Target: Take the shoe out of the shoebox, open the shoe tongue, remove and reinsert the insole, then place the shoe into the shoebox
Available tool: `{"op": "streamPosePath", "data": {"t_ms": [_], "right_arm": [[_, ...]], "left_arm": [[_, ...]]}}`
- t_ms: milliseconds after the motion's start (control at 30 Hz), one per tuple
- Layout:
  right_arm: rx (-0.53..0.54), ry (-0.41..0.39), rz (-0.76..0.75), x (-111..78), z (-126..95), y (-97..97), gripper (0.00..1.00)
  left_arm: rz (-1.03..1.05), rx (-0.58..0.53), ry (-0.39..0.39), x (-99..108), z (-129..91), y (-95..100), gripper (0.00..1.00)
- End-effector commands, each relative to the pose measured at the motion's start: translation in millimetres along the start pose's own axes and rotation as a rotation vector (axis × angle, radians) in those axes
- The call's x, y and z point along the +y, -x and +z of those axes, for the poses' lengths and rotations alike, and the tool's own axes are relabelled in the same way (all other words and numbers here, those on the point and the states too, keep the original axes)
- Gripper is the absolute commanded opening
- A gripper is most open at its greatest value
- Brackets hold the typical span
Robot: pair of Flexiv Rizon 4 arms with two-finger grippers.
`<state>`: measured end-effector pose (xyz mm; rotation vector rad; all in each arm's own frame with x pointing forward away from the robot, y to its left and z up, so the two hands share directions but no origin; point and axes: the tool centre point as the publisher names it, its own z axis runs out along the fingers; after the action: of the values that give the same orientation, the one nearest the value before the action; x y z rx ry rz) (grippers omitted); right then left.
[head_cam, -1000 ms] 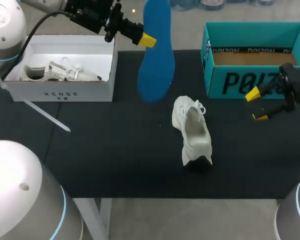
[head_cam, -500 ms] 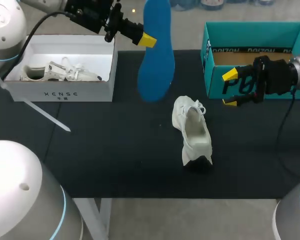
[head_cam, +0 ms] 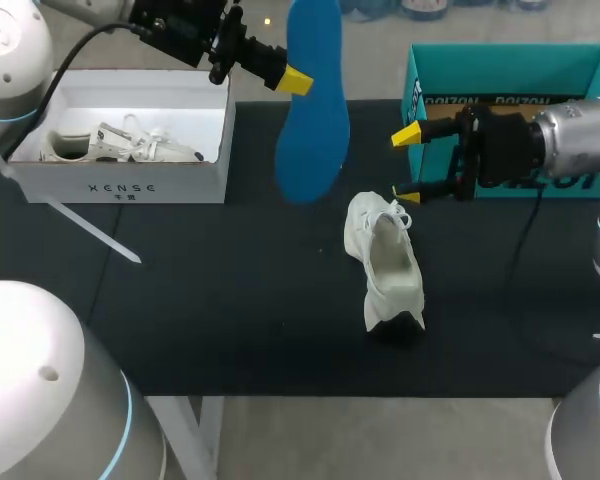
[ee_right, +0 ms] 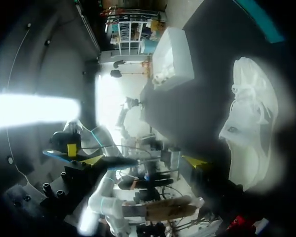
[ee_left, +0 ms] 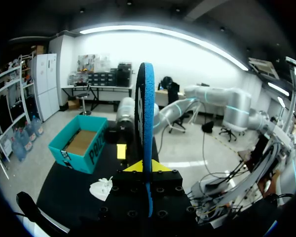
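Note:
High over the table hangs a blue insole (head_cam: 312,100), with my left gripper (head_cam: 295,80) shut on its left edge. The left wrist view shows the insole (ee_left: 147,123) edge-on, pinched in that gripper (ee_left: 147,167). A white shoe (head_cam: 385,258) lies on the black mat, its mouth facing up. My right gripper (head_cam: 408,163) stands open just above and to the right of the shoe's lace end, in front of the teal shoebox (head_cam: 510,110). In the right wrist view the shoe (ee_right: 254,123) lies beside the open gripper (ee_right: 145,160), not between its fingers.
A white open box (head_cam: 130,185) at the back left holds another white shoe (head_cam: 120,145). The black mat (head_cam: 230,300) has free room in front of and left of the shoe. A white strap (head_cam: 90,232) crosses the mat's left side.
My right arm has swung left from the front of the teal shoebox to the shoe's lace end, gripper staying open. The left arm and insole have not moved.

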<state>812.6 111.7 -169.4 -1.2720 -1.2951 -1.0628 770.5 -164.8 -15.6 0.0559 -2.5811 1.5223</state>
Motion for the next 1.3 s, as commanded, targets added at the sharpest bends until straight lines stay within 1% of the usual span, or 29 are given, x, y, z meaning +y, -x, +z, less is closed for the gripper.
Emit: {"op": "streamPosePath", "data": {"t_ms": [33,133,300,433,800,1300], "right_arm": [[-0.002,0.006,0.004,4.2,24,-6.5,1.0],[-0.003,0.009,0.017,8.9,32,-14.7,1.0],[-0.011,0.011,0.046,15.5,41,-34.1,1.0],[-0.016,0.013,0.058,16.3,45,-44.8,1.0],[-0.002,0.041,0.07,5.4,46,-47.0,1.0],[-0.002,0.041,0.07,5.4,46,-47.0,1.0]], "left_arm": [[0.0,0.0,0.0,0,0,0.0,0.0],[0.0,0.0,0.0,0,0,0.0,0.0],[0.0,0.0,0.0,0,0,0.0,0.0],[0.0,0.0,0.0,0,0,0.0,0.0],[0.0,0.0,0.0,0,0,0.0,0.0],[0.0,0.0,0.0,0,0,0.0,0.0]]}}
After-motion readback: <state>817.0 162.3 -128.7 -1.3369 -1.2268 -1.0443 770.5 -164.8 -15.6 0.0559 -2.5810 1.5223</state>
